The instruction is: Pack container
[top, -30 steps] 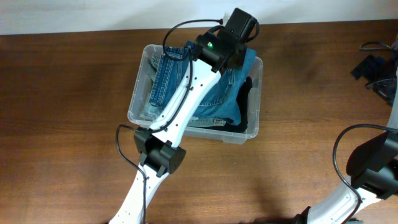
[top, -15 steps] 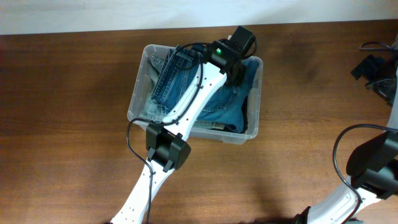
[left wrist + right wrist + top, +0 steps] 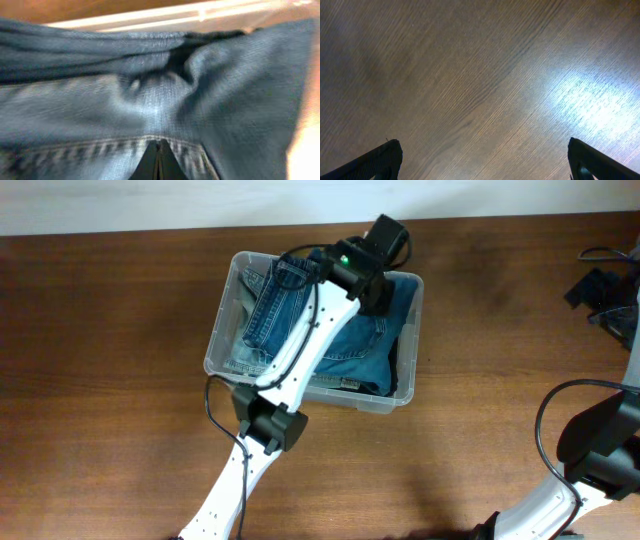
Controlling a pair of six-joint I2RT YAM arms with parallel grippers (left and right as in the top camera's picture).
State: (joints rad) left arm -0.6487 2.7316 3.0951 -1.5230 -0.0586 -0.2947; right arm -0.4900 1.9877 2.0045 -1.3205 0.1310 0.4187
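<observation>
The clear plastic container stands at the back middle of the table. It holds folded blue jeans, darker denim and a black garment along its right wall. My left arm reaches over it, and its wrist hides the fingers at the far right corner. In the left wrist view my left gripper is shut, its tips pressed against blue denim that fills the frame. My right gripper is open and empty above bare wood.
My right gripper and its cable are at the table's right edge. My right arm sits at the front right corner. The container's far rim shows above the denim.
My left arm has pushed a little further into the container's back end, and the jeans under it have shifted. The right arm has not moved.
</observation>
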